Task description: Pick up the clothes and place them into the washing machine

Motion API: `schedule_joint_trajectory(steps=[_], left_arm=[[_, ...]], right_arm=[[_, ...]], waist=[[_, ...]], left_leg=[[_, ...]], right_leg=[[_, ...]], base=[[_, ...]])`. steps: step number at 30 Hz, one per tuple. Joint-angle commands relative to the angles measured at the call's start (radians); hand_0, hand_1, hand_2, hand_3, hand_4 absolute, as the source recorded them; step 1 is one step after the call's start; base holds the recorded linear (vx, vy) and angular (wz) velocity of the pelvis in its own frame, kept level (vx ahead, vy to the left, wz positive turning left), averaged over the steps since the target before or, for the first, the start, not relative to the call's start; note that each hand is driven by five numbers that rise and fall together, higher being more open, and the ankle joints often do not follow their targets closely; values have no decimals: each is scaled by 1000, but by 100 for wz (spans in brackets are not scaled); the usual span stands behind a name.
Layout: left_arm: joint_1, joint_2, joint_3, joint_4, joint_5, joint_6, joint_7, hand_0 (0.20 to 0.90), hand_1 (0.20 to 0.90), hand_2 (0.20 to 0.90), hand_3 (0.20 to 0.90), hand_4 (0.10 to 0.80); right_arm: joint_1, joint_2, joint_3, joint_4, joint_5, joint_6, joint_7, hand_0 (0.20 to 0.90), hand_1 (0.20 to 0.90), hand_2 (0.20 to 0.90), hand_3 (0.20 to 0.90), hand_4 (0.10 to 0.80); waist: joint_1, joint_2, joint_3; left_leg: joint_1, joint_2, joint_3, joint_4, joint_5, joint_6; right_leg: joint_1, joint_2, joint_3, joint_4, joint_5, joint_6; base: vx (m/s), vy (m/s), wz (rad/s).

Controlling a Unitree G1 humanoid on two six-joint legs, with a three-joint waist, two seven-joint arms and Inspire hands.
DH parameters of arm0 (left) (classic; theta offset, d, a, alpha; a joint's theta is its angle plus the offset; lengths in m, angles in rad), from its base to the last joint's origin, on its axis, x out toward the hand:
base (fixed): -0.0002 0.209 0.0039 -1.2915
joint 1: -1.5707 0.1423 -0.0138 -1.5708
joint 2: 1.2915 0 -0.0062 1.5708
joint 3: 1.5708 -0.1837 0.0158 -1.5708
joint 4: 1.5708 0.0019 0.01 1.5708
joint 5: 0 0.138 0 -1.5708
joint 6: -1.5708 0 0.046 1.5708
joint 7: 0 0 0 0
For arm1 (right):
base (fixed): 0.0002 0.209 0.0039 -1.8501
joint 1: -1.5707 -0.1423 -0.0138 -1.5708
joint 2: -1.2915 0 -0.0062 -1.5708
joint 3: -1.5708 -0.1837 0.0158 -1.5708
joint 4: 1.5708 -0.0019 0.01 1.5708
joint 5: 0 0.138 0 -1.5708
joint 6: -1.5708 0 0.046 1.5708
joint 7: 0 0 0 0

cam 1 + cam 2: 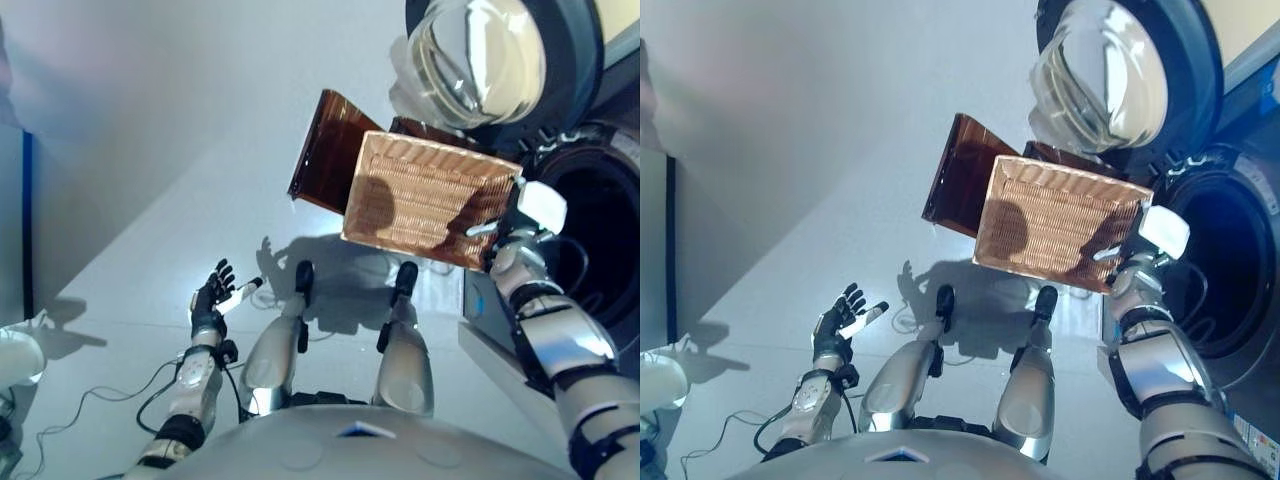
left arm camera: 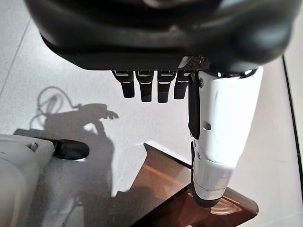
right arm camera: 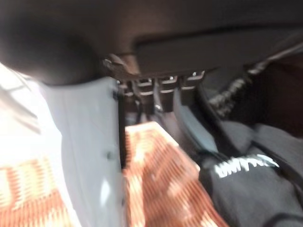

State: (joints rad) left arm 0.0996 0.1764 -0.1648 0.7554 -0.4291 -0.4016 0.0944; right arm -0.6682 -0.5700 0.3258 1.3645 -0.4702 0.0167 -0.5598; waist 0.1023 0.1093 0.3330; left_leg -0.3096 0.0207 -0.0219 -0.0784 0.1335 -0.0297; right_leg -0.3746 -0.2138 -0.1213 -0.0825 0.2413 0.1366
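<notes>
My right hand (image 1: 540,205) is at the right edge of a woven orange-brown basket (image 1: 430,200) that rests on a brown stand, upright so its open top faces me, right beside the washing machine's dark drum opening (image 1: 600,230). In the right wrist view the fingers (image 3: 161,90) reach past the basket's edge (image 3: 156,184). A black garment with white print (image 3: 246,189) lies just past them; I cannot tell whether it is in the basket or in the drum. My left hand (image 1: 212,295) hangs low at the left, open and holding nothing, with straight fingers (image 2: 147,87).
The machine's round glass door (image 1: 480,55) stands swung open above the basket. A darker brown stand under the basket (image 1: 325,150) juts out to the left. A blue-edged panel (image 1: 27,220) and a white object (image 1: 18,360) stand at the far left on the pale floor.
</notes>
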Motion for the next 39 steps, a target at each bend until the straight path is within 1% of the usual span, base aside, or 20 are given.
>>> schedule_joint_trajectory(steps=[1,7,9,13,19,21,22,24,25,29,33,39], left_arm=[[-22,46,-25,-38,-31,-68,20,900,900,900,900,800],[-29,42,-32,-25,-34,-62,21,900,900,900,900,800],[-29,46,-29,-28,-31,-63,20,900,900,900,900,800],[-27,64,-18,-59,-34,-65,14,900,900,900,900,800],[-26,68,-14,-86,-51,-68,12,900,900,900,900,800],[-26,68,-13,-87,-52,-67,12,900,900,900,900,800],[-24,68,-13,-90,-58,-68,9,900,900,900,900,800],[-23,68,-13,-92,-59,-67,9,900,900,900,900,800],[-20,69,-8,-94,-57,-67,8,900,900,900,900,800],[-17,73,5,-101,-50,-63,9,900,900,900,900,800],[-8,76,22,-90,-41,-52,-2,900,900,900,900,800],[-1,78,40,-83,-28,-38,-11,900,900,900,900,800]], right_arm=[[-94,-131,73,40,-59,62,-86,900,900,900,900,800],[-106,-167,98,67,-133,105,-74,900,900,900,900,800],[-111,-189,103,82,-144,113,-67,900,900,900,900,800],[-143,-244,114,79,-143,100,-44,900,900,900,900,800],[-176,-287,116,76,-113,90,-22,900,900,900,900,800],[-183,-290,111,84,-96,86,-14,900,900,900,900,800],[-197,-292,94,84,-44,66,-5,900,900,900,900,800],[-197,-290,84,79,-17,53,2,900,900,900,900,800],[-195,-283,64,65,41,26,14,900,900,900,900,800],[-183,-272,39,46,134,-15,49,900,900,900,900,800],[-174,-263,27,76,175,-24,85,900,900,900,900,800],[-171,-258,22,135,177,-9,99,900,900,900,900,800]], waist=[[17,6,-25],[10,7,-35],[12,15,-31],[12,38,-5],[8,60,20],[10,62,19],[10,63,22],[10,63,23],[6,61,27],[-1,54,31],[-2,49,28],[-2,46,17]], left_leg=[[-35,6,-35,-9,-2,-62],[-51,4,-38,-9,-4,-66],[-58,1,-39,-9,-2,-67],[-73,-6,-37,-9,5,-67],[-98,-6,-23,-9,16,-71],[-102,-5,-21,-9,17,-72],[-109,-2,-19,-9,20,-73],[-112,-2,-17,-9,20,-74],[-116,1,-19,-9,22,-75],[-118,6,-16,-9,22,-76],[-116,8,-15,-9,21,-77],[-114,9,-14,-9,16,-76]], right_leg=[[10,-3,-2,48,-67,10],[-7,-1,2,48,-70,9],[-15,-4,1,48,-69,9],[-42,-10,14,57,-61,7],[-79,-10,29,66,-52,5],[-84,-9,29,66,-51,5],[-92,-7,32,65,-50,4],[-95,-6,34,64,-49,4],[-102,-3,36,65,-49,3],[-106,1,37,67,-51,1],[-104,4,34,66,-54,1],[-103,4,34,63,-55,2]], base=[[0,0,0],[-6,2,0],[-54,5,-4],[-73,19,3],[-44,6,-7],[-21,-16,-9],[-18,-23,-3],[0,0,0],[0,0,0],[1,-17,-2],[2,-4,-2],[0,0,0]])
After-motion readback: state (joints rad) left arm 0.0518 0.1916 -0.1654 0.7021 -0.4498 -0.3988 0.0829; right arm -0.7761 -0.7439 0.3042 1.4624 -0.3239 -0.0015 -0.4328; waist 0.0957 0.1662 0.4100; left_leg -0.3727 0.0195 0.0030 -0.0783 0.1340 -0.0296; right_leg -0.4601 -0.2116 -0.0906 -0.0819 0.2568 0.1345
